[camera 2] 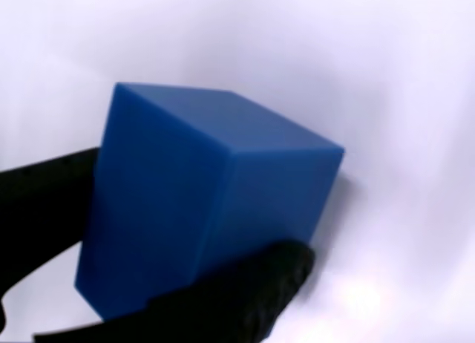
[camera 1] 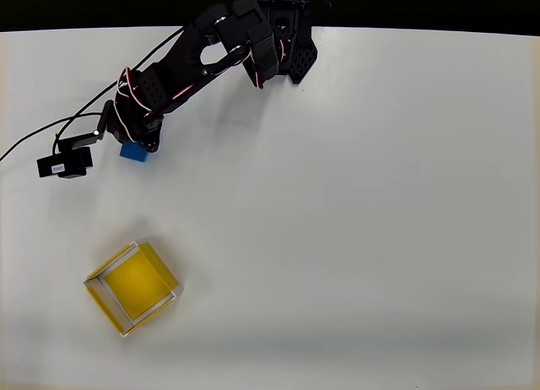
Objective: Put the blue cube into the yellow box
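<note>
Clamped in the black pincer (camera 1: 135,142) at the far left of the white surface (camera 1: 354,204), blue cube (camera 1: 132,152), with yellow box (camera 1: 132,287) straight toward the near edge, well apart.

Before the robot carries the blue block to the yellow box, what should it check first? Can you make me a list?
1. Is the blue cube between the gripper's fingers? Ok: in the wrist view black fingers press it on both sides.
2. Is the cube lifted off the table? Cannot tell.
3. Is the yellow box open on top with nothing inside? Ok.
4. Is the way from cube to box free? Ok: only bare table lies between them in the overhead view.
5. Is the box standing flat? Ok, as far as the overhead view shows.
</note>
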You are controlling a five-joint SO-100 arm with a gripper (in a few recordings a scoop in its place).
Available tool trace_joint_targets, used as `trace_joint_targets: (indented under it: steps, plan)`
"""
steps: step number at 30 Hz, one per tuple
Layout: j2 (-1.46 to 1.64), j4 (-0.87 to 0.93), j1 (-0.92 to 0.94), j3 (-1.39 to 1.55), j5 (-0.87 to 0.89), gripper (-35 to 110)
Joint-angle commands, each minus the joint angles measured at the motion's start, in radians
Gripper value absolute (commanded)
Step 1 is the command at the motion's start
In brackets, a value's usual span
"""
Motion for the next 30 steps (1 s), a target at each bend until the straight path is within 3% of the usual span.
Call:
trace_joint_targets:
  steps: [1,13,30]
  plan:
    - [0.189,-0.081,-0.043,-0.046,0.035,19]
    - [0.173,-0.305,-0.198,-0.285,0.218,19]
    - [-0.196,-0.353,-0.321,-0.802,0.446,19]
